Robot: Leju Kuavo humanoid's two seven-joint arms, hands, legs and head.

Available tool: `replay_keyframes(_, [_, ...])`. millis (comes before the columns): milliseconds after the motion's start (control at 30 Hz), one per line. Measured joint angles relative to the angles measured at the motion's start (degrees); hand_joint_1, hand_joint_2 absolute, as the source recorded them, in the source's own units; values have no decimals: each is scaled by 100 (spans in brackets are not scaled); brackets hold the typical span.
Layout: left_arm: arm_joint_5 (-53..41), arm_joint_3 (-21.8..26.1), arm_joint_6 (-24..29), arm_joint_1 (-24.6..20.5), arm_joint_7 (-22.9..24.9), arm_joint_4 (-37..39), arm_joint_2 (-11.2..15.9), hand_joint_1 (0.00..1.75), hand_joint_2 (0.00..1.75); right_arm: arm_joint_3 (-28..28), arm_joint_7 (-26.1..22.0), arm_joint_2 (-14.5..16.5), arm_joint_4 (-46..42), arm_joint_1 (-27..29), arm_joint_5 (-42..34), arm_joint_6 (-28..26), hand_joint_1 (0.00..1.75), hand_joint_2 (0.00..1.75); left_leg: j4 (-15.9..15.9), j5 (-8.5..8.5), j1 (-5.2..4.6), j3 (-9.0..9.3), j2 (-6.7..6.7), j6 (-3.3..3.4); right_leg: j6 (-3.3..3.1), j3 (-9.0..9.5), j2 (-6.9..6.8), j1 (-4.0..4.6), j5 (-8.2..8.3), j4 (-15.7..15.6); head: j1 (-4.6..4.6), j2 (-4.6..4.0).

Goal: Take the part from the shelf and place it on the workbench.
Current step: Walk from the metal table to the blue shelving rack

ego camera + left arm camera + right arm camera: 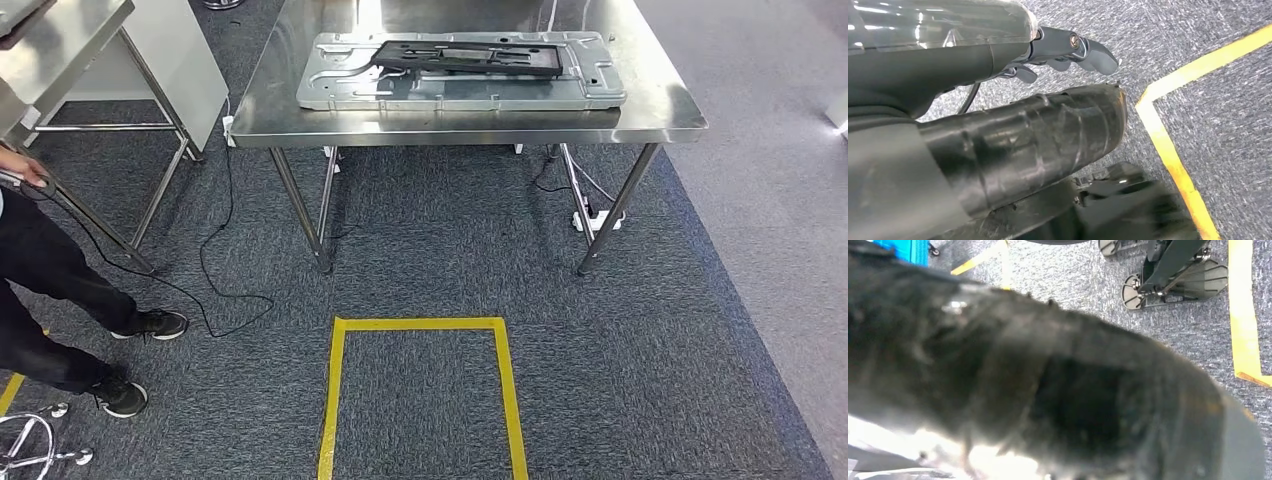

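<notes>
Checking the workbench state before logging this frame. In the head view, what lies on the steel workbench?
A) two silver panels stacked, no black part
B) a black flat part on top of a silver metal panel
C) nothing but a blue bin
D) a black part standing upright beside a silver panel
B: the black part lies flat on the silver panel, which rests on the workbench.
</notes>
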Motion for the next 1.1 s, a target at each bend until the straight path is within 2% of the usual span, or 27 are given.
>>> replay_keyframes(33, [1, 1, 1, -9, 0, 0, 2, 0, 0, 1, 0, 8, 2, -2, 2, 1, 0, 0, -267, 52, -18, 147, -2, 37, 32, -11, -1, 3, 32, 2, 0, 1])
replay_keyframes(67, [1, 3, 1, -15, 0, 0, 3, 0, 0, 1, 0, 14, 3, -4, 2, 1, 0, 0, -388, 66, -37, 198, -3, 71, 69, -20, -4, 1, 64, 1, 2, 1])
replay_keyframes(133, [1, 7, 1, -6, 0, 0, 4, 0, 0, 2, 0, 18, 8, -4, 3, 2, 0, 0, -405, 142, -45, 167, -1, 138, 146, -25, -7, -5, 122, -13, 2, 1])
replay_keyframes(167, [2, 8, 1, -1, 1, 0, 3, 0, 0, 2, 0, 19, 11, -3, 3, 2, 0, 0, -425, 196, -36, 150, 10, 175, 177, -37, -3, -10, 89, 14, 3, 1])
replay_keyframes(200, [2, 9, 1, 2, 1, 0, 3, 0, 0, 2, 0, 20, 13, -2, 3, 3, 0, 0, -450, 254, -23, 120, 20, 222, 202, -78, 1, -11, -33, 120, 8, 1])
replay_keyframes(233, [2, 10, 1, 3, -1, 0, 2, 0, 0, 2, 0, 20, 15, 0, 3, 5, 0, 0, -472, 309, -11, 77, 30, 261, 224, -154, 4, -12, -242, 335, 13, 1])
replay_keyframes(300, [-2, 10, -1, 4, -8, 0, 1, 0, 0, 2, 0, 19, 17, 1, 3, 29, 0, 0, -465, 371, -23, -33, 43, 304, 258, -373, 7, -19, -749, 1019, 19, 1])
replay_keyframes(333, [-3, 10, -2, 9, -12, 0, 1, 0, 0, 2, 0, 19, 18, 4, 3, 50, 0, 0, -457, 399, -30, -86, 49, 304, 275, -451, 7, -20, -898, 1339, 17, 1])
replay_keyframes(367, [-4, 10, -3, 14, -15, 0, 1, 0, 0, 1, 0, 19, 19, 5, 3, 70, 0, 0, -443, 427, -34, -135, 55, 298, 288, -446, 6, -22, -933, 1499, 18, 1])
replay_keyframes(400, [-4, 10, -2, 18, -17, 0, 1, 0, 0, 1, 0, 19, 19, 7, 3, 86, 0, 0, -423, 449, -35, -175, 60, 289, 294, -339, 5, -25, -870, 1459, 17, 1])
replay_keyframes(433, [-3, 10, 0, 18, -17, 0, 1, 0, 0, 1, 0, 19, 20, 7, 4, 98, 0, 0, -394, 464, -33, -210, 62, 279, 293, -114, 3, -28, -732, 1176, 18, 1])
replay_keyframes(500, [-2, 10, 5, 16, -17, 0, -1, 0, 0, 2, 3, 19, 20, 3, 9, 106, 0, 0, -309, 470, -37, -278, 62, 250, 259, 421, 0, -20, -522, 367, 16, 1])
replay_keyframes(533, [-2, 11, 7, 16, -19, 0, -2, 0, 0, 1, 5, 19, 21, 2, 12, 108, 0, 0, -267, 471, -45, -305, 61, 228, 226, 586, 0, -8, -479, 84, 16, 1])
replay_keyframes(567, [-2, 11, 7, 15, -21, 0, -2, 0, 0, 1, 7, 19, 22, 0, 13, 111, 0, 0, -234, 474, -53, -330, 61, 203, 185, 654, 1, 3, -487, -58, 15, 1])
replay_keyframes(633, [-1, 13, 7, 12, -25, 0, 0, 0, 0, 1, 10, 20, 24, 2, 15, 127, 0, 0, -206, 489, -58, -354, 60, 140, 100, 624, 5, 9, -484, -96, 14, 1])
replay_keyframes(700, [-1, 13, 7, 9, -27, 0, 2, 0, 0, 1, 13, 22, 27, -1, 16, 155, 0, 0, -80, 380, -43, -423, 35, 70, 12, 594, 6, -8, -446, -128, 10, 1])
replay_keyframes(733, [-3, 13, 6, 11, -27, 0, 3, 0, 0, 0, 15, 24, 28, -2, 17, 171, 0, 0, 120, 225, -32, -509, 22, 37, -31, 576, 6, -18, -418, -142, 8, 1])
replay_keyframes(800, [-7, 13, 5, 16, -28, 0, 3, 0, 0, 0, 17, 24, 28, 0, 20, 196, 0, 0, 822, -196, -2, -796, 8, -12, -71, 520, 12, -13, -382, -138, 2, 1])
replay_keyframes(833, [-8, 13, 5, 19, -29, 0, 3, 0, 0, 0, 18, 24, 28, 4, 22, 201, 0, 0, 1181, -348, 11, -937, 8, -29, -74, 495, 23, -9, -369, -134, 3, 1])
replay_keyframes(867, [-8, 13, 5, 20, -29, 0, 3, 0, 0, 0, 20, 24, 28, 11, 25, 203, 0, 0, 1399, -394, 19, -1011, 8, -39, -70, 478, 39, -6, -360, -130, 2, 1])
replay_keyframes(900, [-8, 13, 5, 23, -31, 0, 3, 0, 0, 0, 24, 24, 28, 17, 27, 203, 0, 0, 1391, -315, 24, -978, 6, -41, -63, 470, 66, -6, -355, -125, 3, 1])
replay_keyframes(933, [-8, 13, 5, 25, -32, 0, 3, 0, 0, 0, 28, 24, 28, 18, 32, 203, 0, 0, 1148, -135, 27, -831, -6, -31, -57, 471, 100, -6, -351, -121, 2, 1])
replay_keyframes(1000, [-7, 15, 5, 28, -33, 0, 4, 0, 0, 0, 36, 28, 30, 12, 44, 203, 0, 0, 328, 235, 29, -377, -154, 21, -37, 476, 182, -4, -342, -115, 4, 0])
replay_keyframes(1033, [-6, 16, 5, 31, -33, 0, 6, 0, 0, 0, 37, 31, 32, 3, 51, 203, 0, 0, 6, 330, 26, -206, -246, 46, -14, 465, 229, -6, -330, -113, 4, 0])
replay_keyframes(1067, [-5, 17, 5, 34, -33, 0, 7, 0, 0, 0, 39, 35, 33, -6, 56, 204, 0, 0, -184, 354, 21, -113, -317, 64, 16, 448, 274, -10, -314, -112, 6, 0])
replay_keyframes(1100, [-5, 19, 5, 35, -33, 0, 8, 0, 0, 0, 42, 39, 35, -12, 60, 205, 0, 0, -242, 330, 14, -87, -339, 76, 53, 423, 318, -16, -293, -113, 6, 0])
